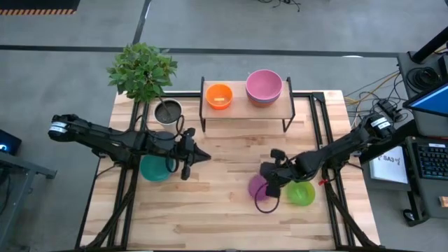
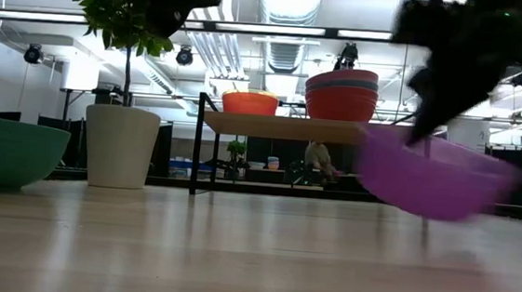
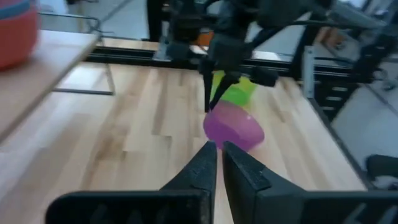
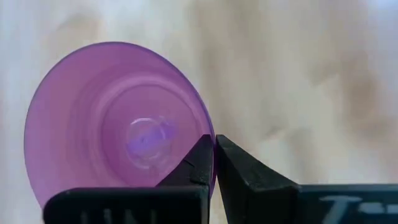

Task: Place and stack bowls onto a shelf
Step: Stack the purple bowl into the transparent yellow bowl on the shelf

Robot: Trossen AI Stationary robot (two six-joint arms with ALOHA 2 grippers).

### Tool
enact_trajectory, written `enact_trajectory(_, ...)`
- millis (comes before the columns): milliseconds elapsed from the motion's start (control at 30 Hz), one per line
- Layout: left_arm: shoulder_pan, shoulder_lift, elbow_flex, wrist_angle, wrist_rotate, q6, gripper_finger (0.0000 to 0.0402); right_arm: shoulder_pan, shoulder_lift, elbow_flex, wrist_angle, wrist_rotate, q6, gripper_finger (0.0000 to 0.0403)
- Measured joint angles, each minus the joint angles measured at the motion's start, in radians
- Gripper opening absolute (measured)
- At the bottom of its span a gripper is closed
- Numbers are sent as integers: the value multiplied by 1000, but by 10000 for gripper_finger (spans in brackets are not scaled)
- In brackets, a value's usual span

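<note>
Left claw was closed on nothing and hovered over the left-centre of the desk, with its fingers pressed together and pointing toward the right arm. A teal bowl sat on the desk beneath the left arm, near the left edge. Behind it, near the rear left corner, stood a white plant pot holding a leafy plant.

The shelf stood at the rear centre of the desk. An orange bowl rested on the left part of its top. A stack of bowls, with a pink bowl uppermost, rested on the right part.

Right claw was clamped on the rim of a purple bowl, which the low view showed tilted and raised off the desk, right of centre. A green bowl sat on the desk just beside it, toward the right edge.
</note>
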Motion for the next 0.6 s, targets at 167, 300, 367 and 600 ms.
enact_trajectory(167, 0, 0, 0, 7, -66, 3, 59, -5, 34, 86, 4, 365, -126, 9)
enact_trajectory(300, 0, 0, 0, 16, -113, 0, 121, -19, 76, 155, 10, 600, -148, 9)
enact_trajectory(367, 0, 0, 0, 15, -142, -13, 151, -29, 101, 190, 12, 670, -156, 9)
enact_trajectory(600, 0, 84, 0, 69, -198, -53, 204, -47, 241, 323, 50, 787, -296, 9)
